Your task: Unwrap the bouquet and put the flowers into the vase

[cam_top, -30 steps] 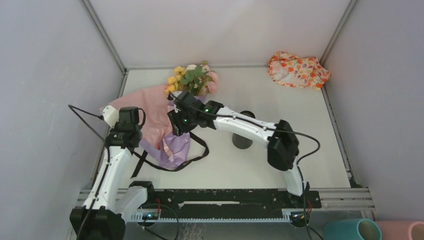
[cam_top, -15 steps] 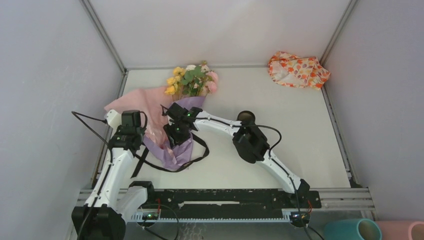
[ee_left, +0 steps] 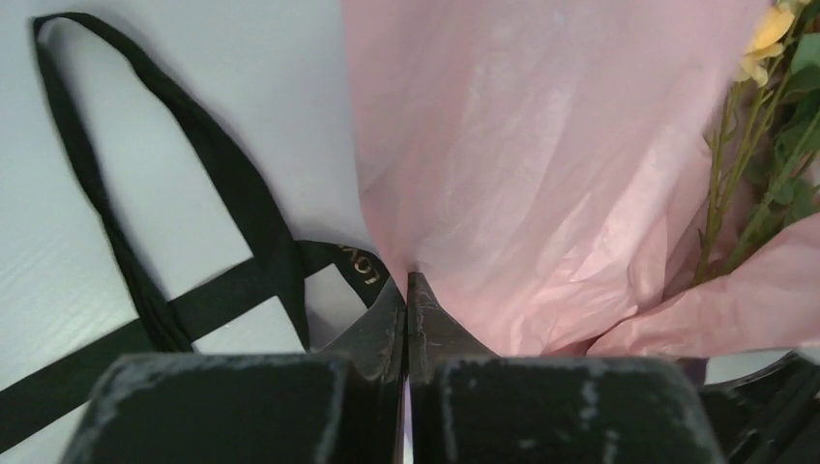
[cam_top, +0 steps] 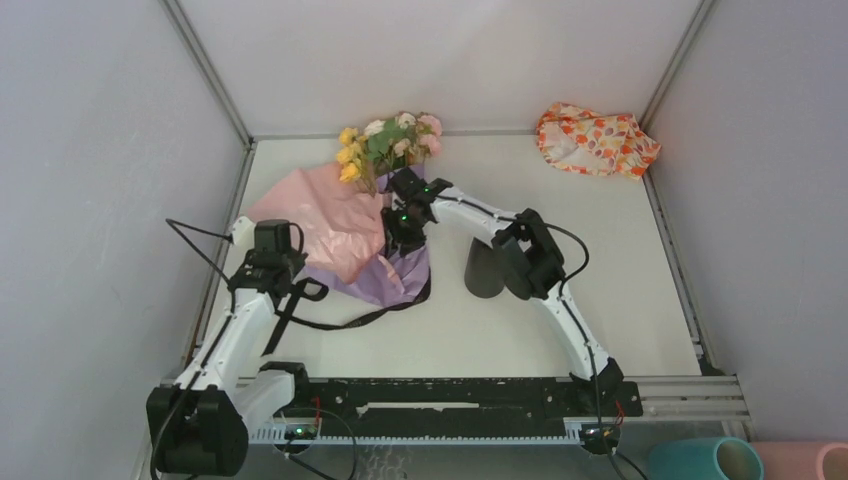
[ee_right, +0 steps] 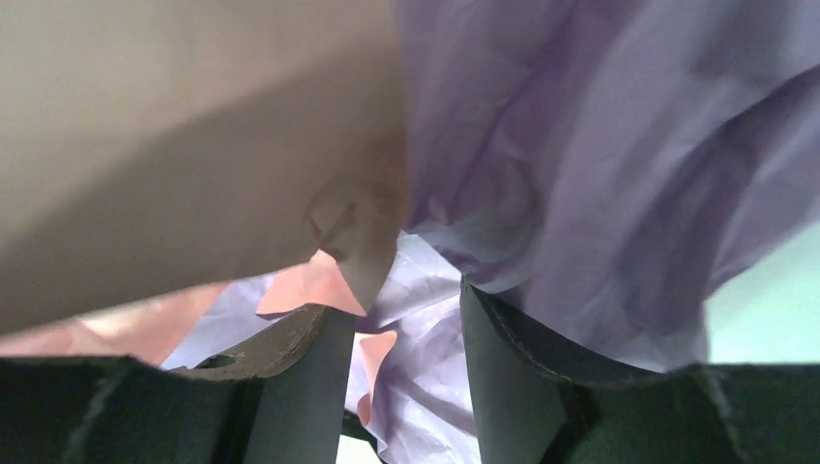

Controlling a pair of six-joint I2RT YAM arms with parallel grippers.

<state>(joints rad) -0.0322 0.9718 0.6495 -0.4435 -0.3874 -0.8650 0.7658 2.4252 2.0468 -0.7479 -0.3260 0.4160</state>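
On worktop [cam_top: 620,300]: bouquet [cam_top: 392,282] centre-left, vase [cam_top: 481,278] just beside it. State: left tool [ee_left: 406,290] pinched shut on pink paper [ee_left: 522,145]; right tool [ee_right: 396,358] half-closed, at the wrapping paper, not gripping yet. Risk: opposing pulls tear paper; right arm's elbow topples vase.

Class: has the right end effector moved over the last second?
Yes. The right end effector has shifted rightward, closer to the crumpled orange-flowered patterned cloth.
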